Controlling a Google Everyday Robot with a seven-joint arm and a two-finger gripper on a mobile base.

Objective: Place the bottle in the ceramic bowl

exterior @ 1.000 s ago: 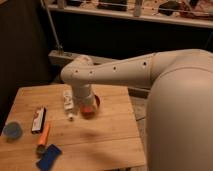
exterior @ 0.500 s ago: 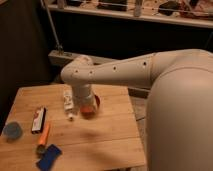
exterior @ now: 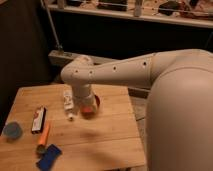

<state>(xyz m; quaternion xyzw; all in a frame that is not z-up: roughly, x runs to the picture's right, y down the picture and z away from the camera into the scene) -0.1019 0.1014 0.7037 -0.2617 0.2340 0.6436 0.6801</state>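
camera view: gripper [exterior: 85, 106] hangs over bowl [exterior: 95, 103] near counter [exterior: 110, 145] far edge, grip state cannot be told; bottle [exterior: 68, 101] lies beside it. risk: descent may knock bowl or roll bottle.

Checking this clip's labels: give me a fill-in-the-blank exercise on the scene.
The bottle lies on the ____. The end effector hangs just above the ____, beside the bottle. The stick near the blue block is ____.
Missing words: table; bowl; orange.
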